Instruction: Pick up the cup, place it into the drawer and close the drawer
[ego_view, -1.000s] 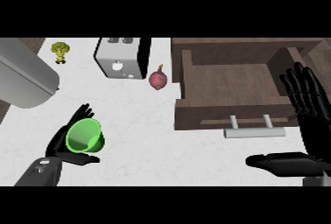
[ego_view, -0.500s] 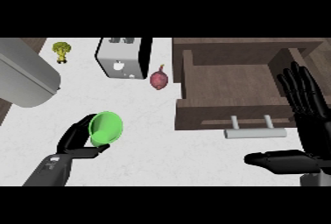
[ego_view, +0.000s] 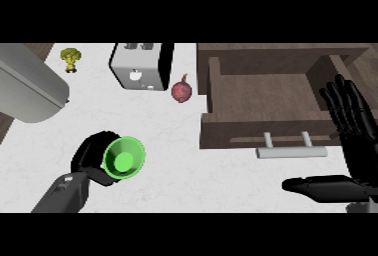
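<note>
A green cup (ego_view: 123, 158) is held above the white counter at the lower left, tilted with its mouth facing up toward me. My left hand (ego_view: 92, 156) is curled round it from behind. The brown drawer (ego_view: 214, 127) stands pulled out at the right, its inside bare, with a silver handle (ego_view: 291, 150) on its front. My right hand (ego_view: 350, 117) rests open at the right edge, fingers pointing up over the drawer's right side, thumb stretched left below the handle.
A silver toaster (ego_view: 140, 65) stands at the back centre. A red onion (ego_view: 181, 90) lies beside it, close to the drawer's left wall. A yellow-green broccoli (ego_view: 71, 58) sits at the back left. A large grey rounded object (ego_view: 28, 89) fills the left edge.
My left hand has lifted the cup off the counter, carried it right toward the drawer and tilted it. The right hand has stayed still.
</note>
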